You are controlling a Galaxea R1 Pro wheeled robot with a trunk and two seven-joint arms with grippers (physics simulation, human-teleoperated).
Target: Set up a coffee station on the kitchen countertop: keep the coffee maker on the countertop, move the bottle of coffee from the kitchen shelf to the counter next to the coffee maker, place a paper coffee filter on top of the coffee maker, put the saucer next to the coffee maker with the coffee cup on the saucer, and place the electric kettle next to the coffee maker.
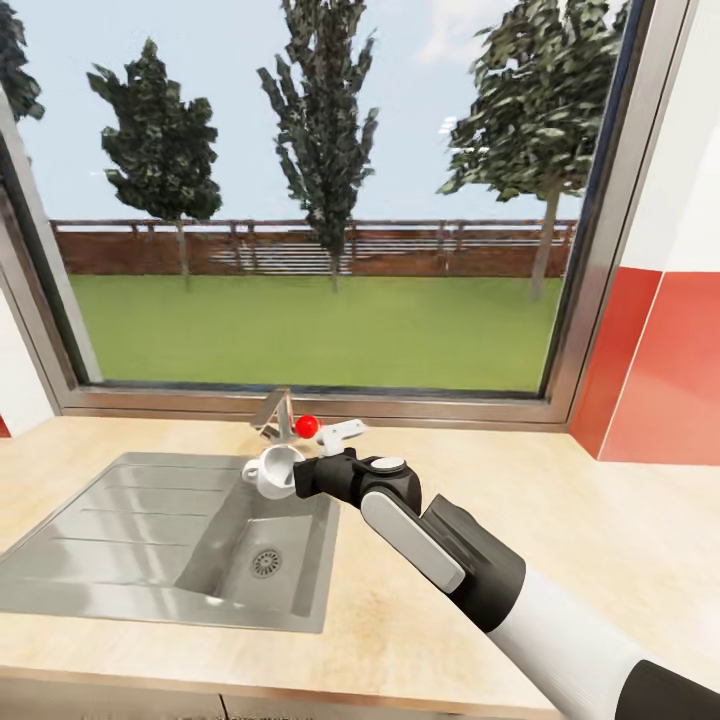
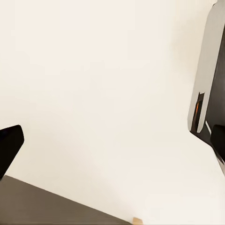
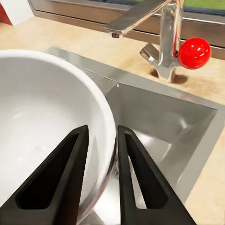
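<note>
Up close, right tool [image 3: 101, 176] pinches the coffee cup [image 3: 42, 122] rim.

Bright even daylight; soft shadows; slight blur; left wrist view washed-out.

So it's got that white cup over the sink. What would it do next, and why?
Probably lower the coffee cup into the sink, since the right gripper pinches its rim above the basin, beside the faucet, and the countertop here shows no saucer to receive it.
</note>
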